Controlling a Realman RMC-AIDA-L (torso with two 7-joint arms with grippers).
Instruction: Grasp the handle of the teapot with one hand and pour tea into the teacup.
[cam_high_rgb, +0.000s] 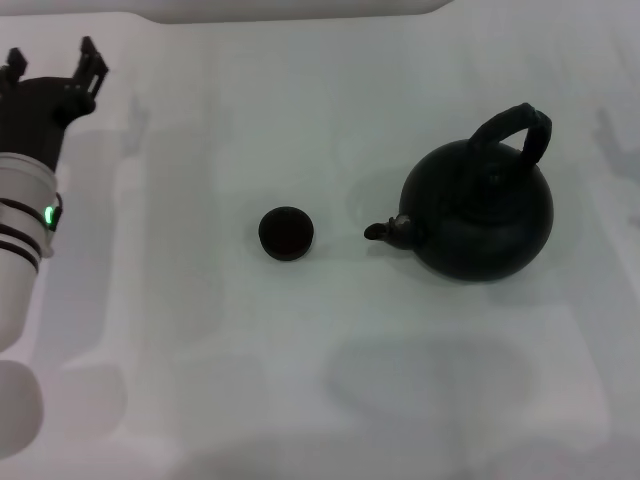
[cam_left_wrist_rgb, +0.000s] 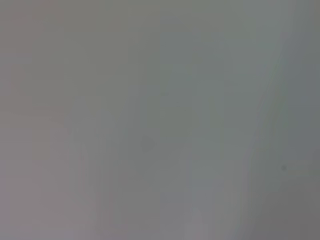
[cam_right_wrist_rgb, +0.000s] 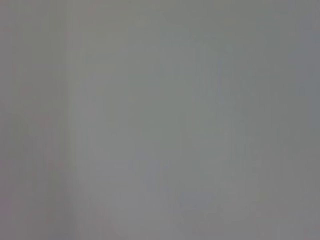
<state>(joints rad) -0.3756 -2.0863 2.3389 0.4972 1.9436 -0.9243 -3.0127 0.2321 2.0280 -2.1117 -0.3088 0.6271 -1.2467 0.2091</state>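
The round black ceramic teapot (cam_high_rgb: 478, 212) stood upright on the white table (cam_high_rgb: 330, 390), spout facing the small dark teacup (cam_high_rgb: 286, 233) nearby. Neither was held; the left gripper (cam_high_rgb: 52, 62), fingers spread, was parked far left. Either stage could be fitted.

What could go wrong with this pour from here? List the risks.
1. The teacup is small and low, so tea from the spout could easily miss it.
2. The teapot handle arches over the lid, so a poor grip may let the pot swing.
3. The left gripper sits far from the pot.
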